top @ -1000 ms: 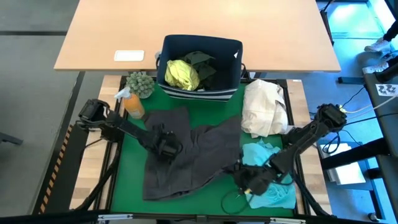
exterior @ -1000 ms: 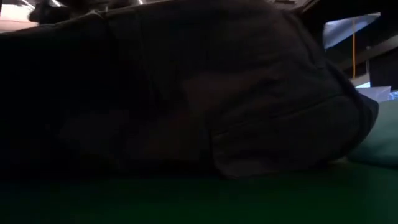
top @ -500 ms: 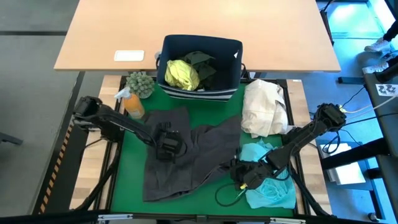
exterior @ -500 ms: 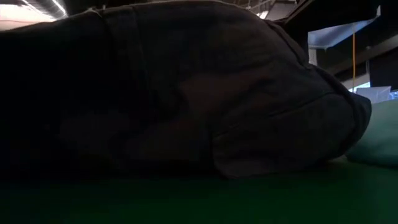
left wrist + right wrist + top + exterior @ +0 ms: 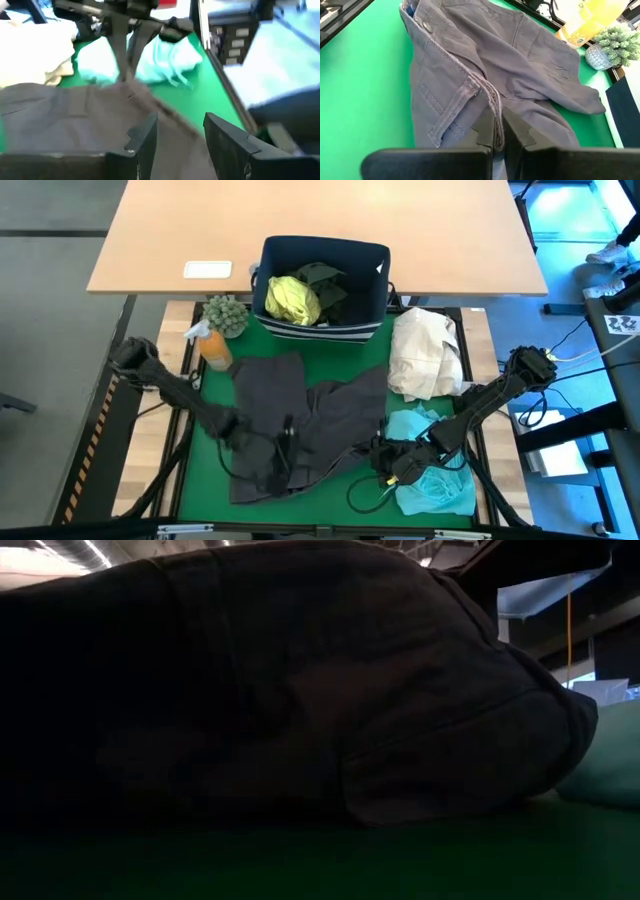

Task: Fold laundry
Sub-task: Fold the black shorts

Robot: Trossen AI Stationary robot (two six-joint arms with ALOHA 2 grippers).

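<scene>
A charcoal grey garment (image 5: 300, 420) lies spread on the green mat (image 5: 210, 470); it fills the low view (image 5: 300, 690). My left gripper (image 5: 288, 442) hovers open over its near part, fingers (image 5: 145, 140) apart above the cloth. At the garment's right edge my right gripper (image 5: 383, 457) is shut on it. A turquoise garment (image 5: 432, 475) lies in a heap on the mat at the near right. The yellow-green shirt (image 5: 292, 298) and a dark olive piece (image 5: 325, 280) sit in the navy bin (image 5: 370, 260). My right gripper pinches the grey garment's seamed waistband edge (image 5: 489, 102) between its two fingers. They come from the table's right side, slanting down. The held edge (image 5: 131, 90) is raised a little; the rest of the garment lies slack on the mat.
A cream cloth bundle (image 5: 425, 355) lies at the far right of the mat. An orange spray bottle (image 5: 213, 348) and a small plant (image 5: 226, 313) stand at the far left. A wooden table (image 5: 320, 210) is behind the bin. A black cable loops (image 5: 362, 498) near the front edge.
My left gripper has left the garment's middle, moving toward the near edge and upward while tipping from pointing down to a slant. The grey garment stays spread where it was.
</scene>
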